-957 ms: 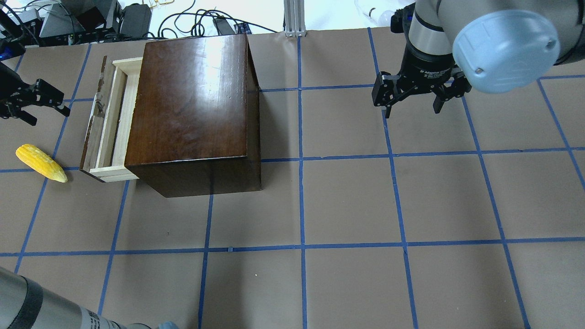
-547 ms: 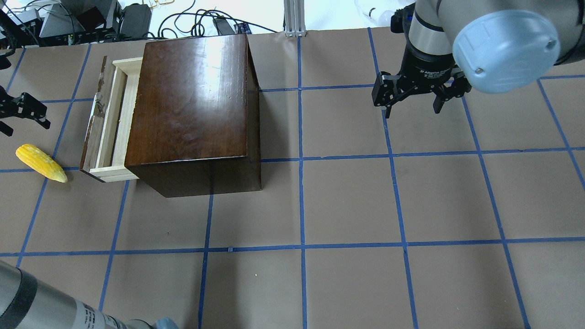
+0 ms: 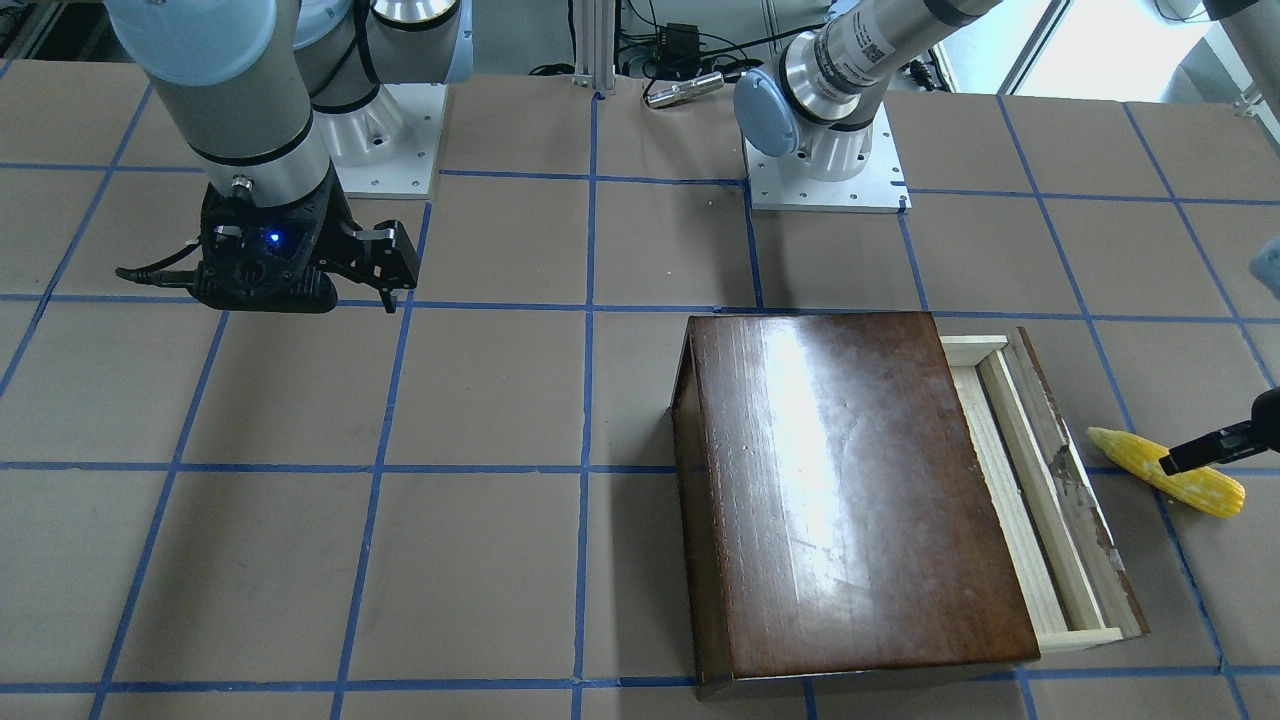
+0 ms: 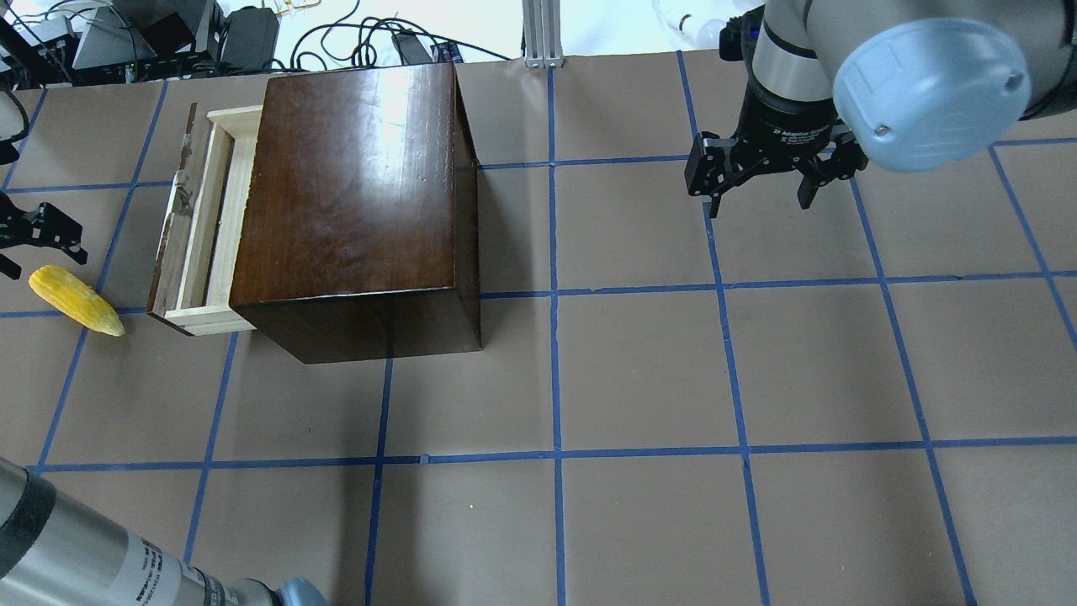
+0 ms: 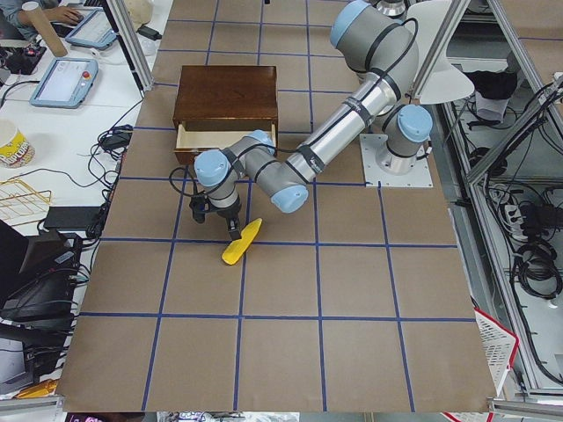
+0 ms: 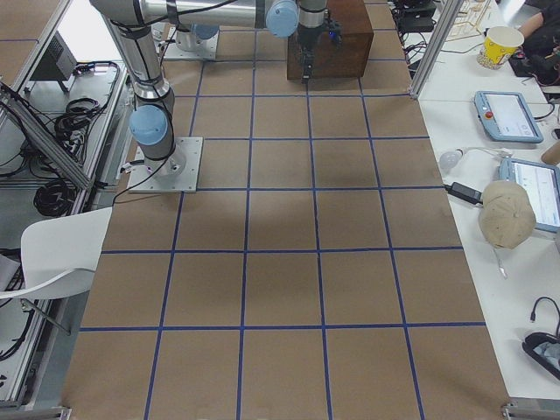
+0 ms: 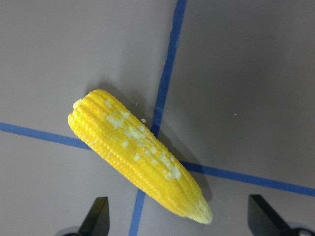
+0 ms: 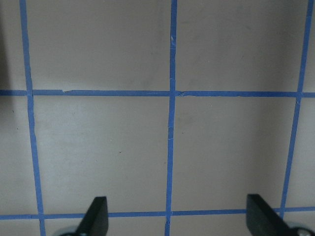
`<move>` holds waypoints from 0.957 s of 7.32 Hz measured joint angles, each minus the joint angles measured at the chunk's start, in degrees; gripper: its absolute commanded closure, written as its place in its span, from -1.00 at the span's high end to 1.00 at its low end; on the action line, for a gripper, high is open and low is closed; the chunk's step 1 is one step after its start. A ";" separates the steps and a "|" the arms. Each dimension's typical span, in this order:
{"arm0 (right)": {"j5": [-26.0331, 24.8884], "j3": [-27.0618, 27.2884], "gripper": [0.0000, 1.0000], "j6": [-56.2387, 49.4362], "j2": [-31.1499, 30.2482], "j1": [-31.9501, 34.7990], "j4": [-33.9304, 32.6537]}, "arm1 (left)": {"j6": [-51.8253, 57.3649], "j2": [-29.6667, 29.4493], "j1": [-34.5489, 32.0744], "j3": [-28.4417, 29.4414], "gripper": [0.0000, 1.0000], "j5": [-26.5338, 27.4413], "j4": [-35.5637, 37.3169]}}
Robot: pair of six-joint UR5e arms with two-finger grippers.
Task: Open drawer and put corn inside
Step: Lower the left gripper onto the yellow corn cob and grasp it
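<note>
The corn (image 4: 76,300) lies on the table (image 4: 639,379) beside the part-open drawer (image 4: 192,227), long axis diagonal, tip toward robot and drawer; the left gripper (image 7: 180,220) points down over it, jaws wide, empty; farther off, the right gripper (image 4: 760,200) hangs equally open, empty.

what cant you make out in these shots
- The drawer floor: overhead view, mostly hidden under the box top.
- The left gripper: cut off by the overhead view's left edge; front-facing view shows one fingertip.
- The corn: missing from exterior right view, beyond the box.
- The handle of the drawer: too small in every view.
</note>
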 measured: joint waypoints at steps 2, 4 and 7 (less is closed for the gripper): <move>0.05 0.00 1.00 0.00 0.00 0.00 0.00 | -0.58 -0.84 0.93 -2.46 1.00 0.00 5.51; 0.07 0.00 1.00 0.00 0.00 0.00 0.00 | -0.90 -1.29 1.24 -3.08 1.00 -0.02 7.16; 0.08 0.00 1.00 -0.02 0.00 0.00 0.00 | -5.39 -1.80 2.12 -3.15 1.00 -0.60 7.80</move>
